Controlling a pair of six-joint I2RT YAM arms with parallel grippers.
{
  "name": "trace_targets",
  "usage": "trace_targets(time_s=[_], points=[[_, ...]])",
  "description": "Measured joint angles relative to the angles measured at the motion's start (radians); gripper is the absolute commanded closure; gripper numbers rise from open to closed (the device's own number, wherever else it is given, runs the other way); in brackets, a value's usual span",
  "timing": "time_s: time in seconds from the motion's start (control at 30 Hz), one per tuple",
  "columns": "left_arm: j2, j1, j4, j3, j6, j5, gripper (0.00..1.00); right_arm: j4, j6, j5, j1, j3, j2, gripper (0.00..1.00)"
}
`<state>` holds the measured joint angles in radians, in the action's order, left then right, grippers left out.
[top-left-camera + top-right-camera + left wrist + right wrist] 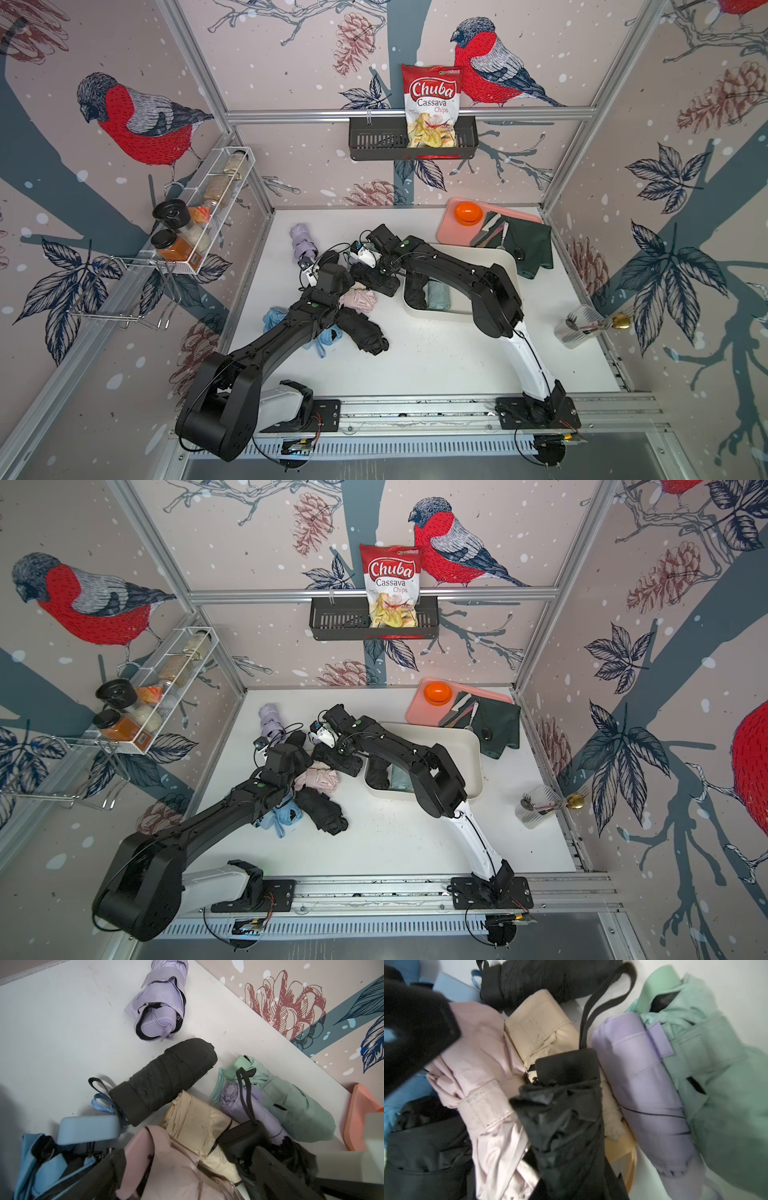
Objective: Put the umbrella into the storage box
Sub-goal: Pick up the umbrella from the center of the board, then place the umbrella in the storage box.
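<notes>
- Just beside the cream-white rounded plastic storage box [440, 319], the black folded fabric umbrella [566, 1109] lay atop a beige folded umbrella [481, 1076].
- The right gripper [376, 270] hung over it; its jaws' state could not be told.
- The left gripper [308, 272] hovered nearby, jaws wide, empty.

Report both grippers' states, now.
Left gripper: open, holding nothing.
Right gripper: cannot tell; jaws hidden, down at the black folded fabric umbrella.
</notes>
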<state>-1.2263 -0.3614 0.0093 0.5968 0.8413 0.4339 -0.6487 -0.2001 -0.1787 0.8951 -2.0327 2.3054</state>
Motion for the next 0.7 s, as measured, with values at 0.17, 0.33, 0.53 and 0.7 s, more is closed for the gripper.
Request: trace_targets(time_s=[0.17,0.33,0.53,0.7], points=[[0.026,0.0,-0.003,0.0,0.0,0.011,0.01,0.028,0.078,0.049,-0.002,0.019,-0.081,1.0],[0.062,0.0,-0.006,0.0,-0.002,0.01,0.01,0.049,0.199,0.11,-0.029,0.039,-0.146,1.0],[0.08,0.0,0.006,0.003,-0.031,-0.043,0.01,0.08,0.351,0.175,-0.092,0.177,-0.318,1.0],[0.041,-0.005,0.016,0.037,-0.07,-0.119,0.01,0.142,0.489,0.18,-0.162,0.369,-0.486,1.0]])
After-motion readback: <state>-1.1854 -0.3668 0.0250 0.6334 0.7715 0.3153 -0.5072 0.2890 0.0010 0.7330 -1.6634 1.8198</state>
